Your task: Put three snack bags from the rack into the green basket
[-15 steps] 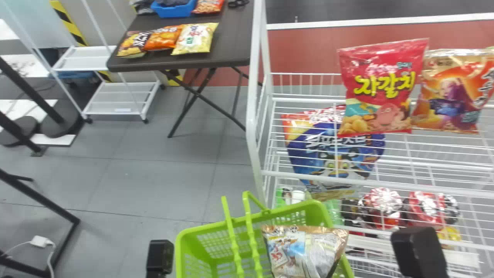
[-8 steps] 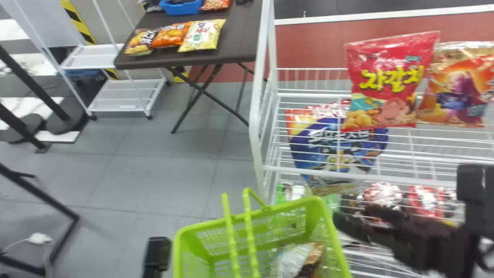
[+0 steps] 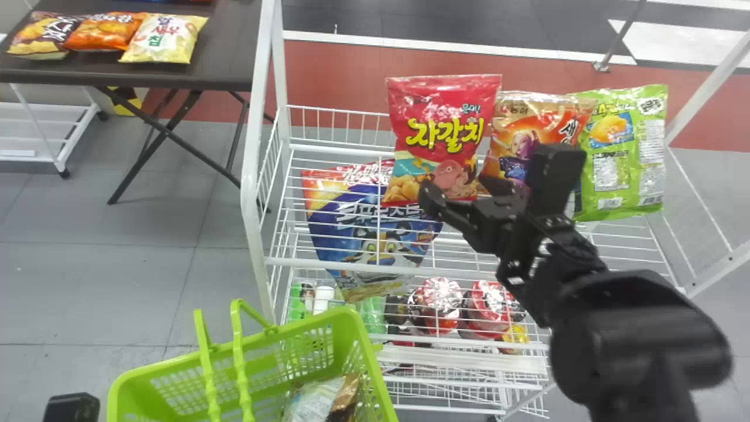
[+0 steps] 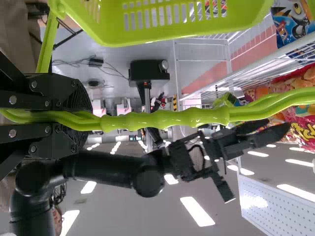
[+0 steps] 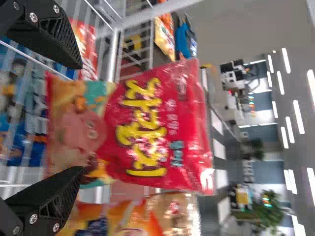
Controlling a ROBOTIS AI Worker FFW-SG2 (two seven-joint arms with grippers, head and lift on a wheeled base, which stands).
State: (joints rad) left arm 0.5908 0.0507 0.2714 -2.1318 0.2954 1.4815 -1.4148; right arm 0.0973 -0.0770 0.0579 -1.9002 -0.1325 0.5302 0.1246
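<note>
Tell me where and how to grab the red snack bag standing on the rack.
Probably by a pinch at the lower middle of its front face, coming from the robot's side: the red snack bag stands upright, its broad face towards the robot, and the open right pincer is in front of it.

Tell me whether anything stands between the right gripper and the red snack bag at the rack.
Nothing visible does. The right gripper faces the front of the red plastic snack bag with its fingers open. The orange-and-gold snack bag stands next to it, not in front.
</note>
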